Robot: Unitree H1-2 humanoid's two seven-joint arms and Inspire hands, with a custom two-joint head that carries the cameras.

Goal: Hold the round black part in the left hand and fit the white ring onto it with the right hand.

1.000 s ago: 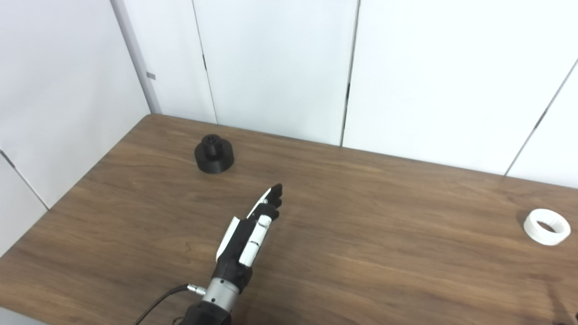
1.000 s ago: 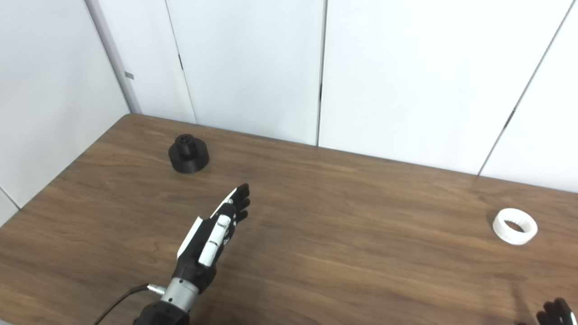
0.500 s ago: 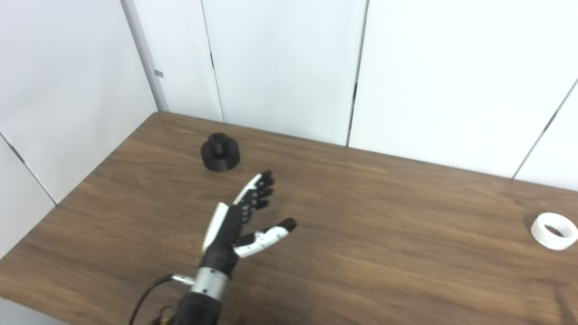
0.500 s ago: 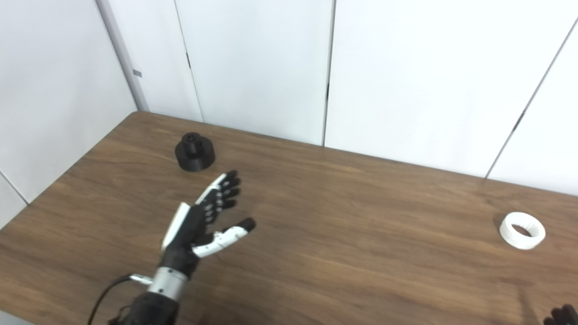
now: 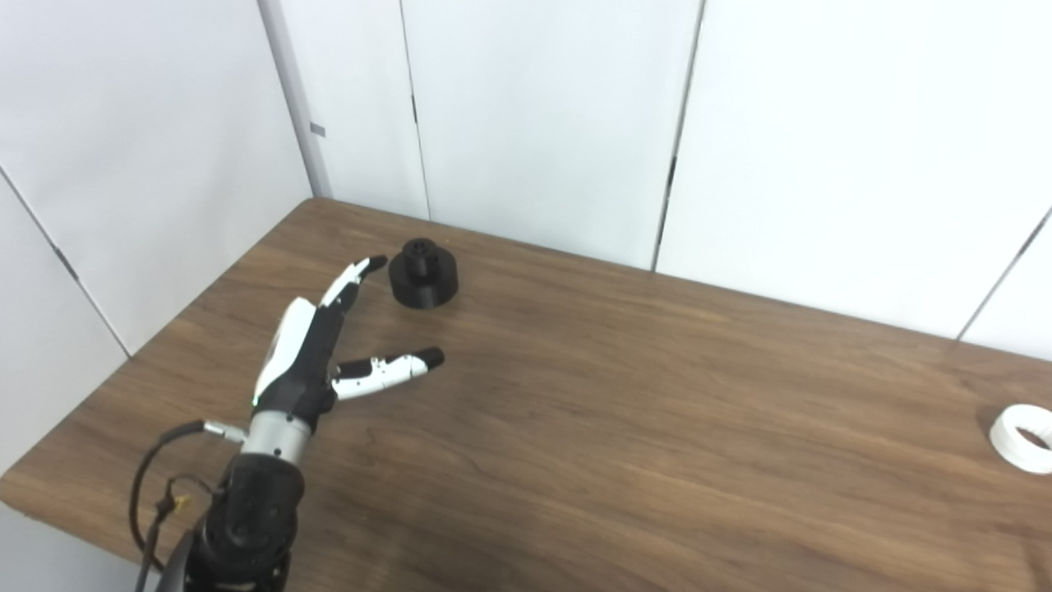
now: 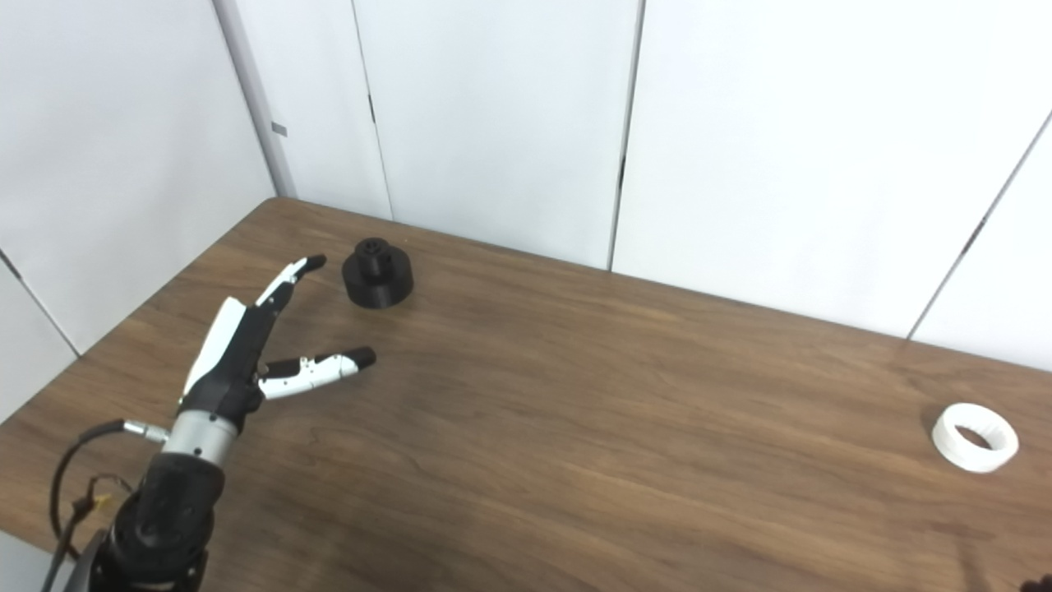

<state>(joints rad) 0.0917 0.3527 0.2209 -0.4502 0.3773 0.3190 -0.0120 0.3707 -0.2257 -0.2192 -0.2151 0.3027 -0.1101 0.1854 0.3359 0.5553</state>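
Our left hand (image 5: 308,353) is spread and empty, fingertips just left of the round black part (image 5: 422,273) near the table's (image 5: 625,460) far edge. The white ring (image 6: 975,437) lies well to its right. Our right hand is barely seen. A sideways brush could push the part away. We read no writing.

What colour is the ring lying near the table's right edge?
White. The ring shows whole in the right eye view.
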